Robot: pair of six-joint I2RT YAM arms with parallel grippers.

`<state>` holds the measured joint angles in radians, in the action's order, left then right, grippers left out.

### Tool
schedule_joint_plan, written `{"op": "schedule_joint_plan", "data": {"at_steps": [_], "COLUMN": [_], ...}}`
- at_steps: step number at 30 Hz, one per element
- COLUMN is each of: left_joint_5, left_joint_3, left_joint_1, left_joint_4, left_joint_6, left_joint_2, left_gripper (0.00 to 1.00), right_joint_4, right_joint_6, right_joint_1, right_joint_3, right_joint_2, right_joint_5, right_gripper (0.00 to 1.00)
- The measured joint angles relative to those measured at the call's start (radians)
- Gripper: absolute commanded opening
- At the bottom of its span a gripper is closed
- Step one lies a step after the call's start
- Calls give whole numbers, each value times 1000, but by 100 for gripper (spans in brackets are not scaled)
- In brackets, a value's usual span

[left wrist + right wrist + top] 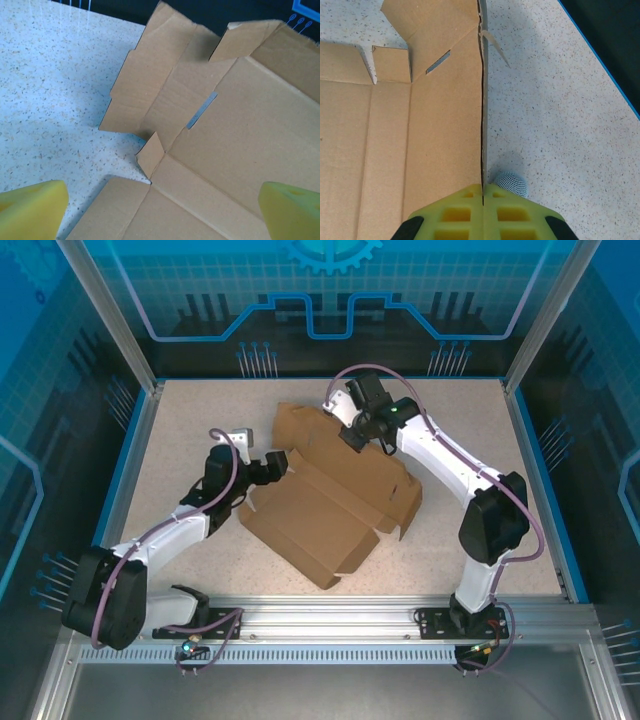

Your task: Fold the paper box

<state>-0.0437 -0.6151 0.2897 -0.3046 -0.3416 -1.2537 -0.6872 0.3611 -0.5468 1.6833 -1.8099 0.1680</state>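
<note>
Currently the paper box [320,510] lies in the middle of the speckled worktop [190,420]. It is a brown cardboard sheet, partly opened out, with one long panel reaching toward the lower centre of the top view and smaller flaps toward the upper left.

The left end effector [276,464] sits at the sheet's left edge, left of centre in the frame. In its wrist view the yellow fingers [30,212] stand in the two bottom corners, spread wide, gripping nothing. The cardboard lies below them, with a narrow slit and a small tab near the middle.

The right end effector [351,438] is at the box's upper part, just above the centre of the top view. In its wrist view the yellow fingers [455,215] are pressed together at the bottom edge. They pinch a thin upright cardboard wall that runs straight up the frame, with flat panel to its left and bare worktop to its right.
</note>
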Motion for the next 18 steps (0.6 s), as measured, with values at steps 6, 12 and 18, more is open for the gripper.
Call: {"op": "schedule_joint_plan", "data": {"at_steps": [6, 12, 18], "left_joint_5": [58, 178, 278], "left_joint_3": [5, -85, -196], "left_joint_1": [-37, -65, -66], "left_joint_4": [-36, 5, 15], "left_joint_6": [-26, -26, -27], "left_joint_2": [-12, -92, -177], "left_gripper": [99, 99, 99], "right_joint_4": [0, -2, -11], "right_joint_6": [14, 18, 17], "right_joint_1": [1, 18, 24], "right_joint_3": [0, 0, 2], "right_joint_2": [0, 2, 2], "right_joint_5": [-16, -49, -57], "right_gripper": [0, 0, 0]}}
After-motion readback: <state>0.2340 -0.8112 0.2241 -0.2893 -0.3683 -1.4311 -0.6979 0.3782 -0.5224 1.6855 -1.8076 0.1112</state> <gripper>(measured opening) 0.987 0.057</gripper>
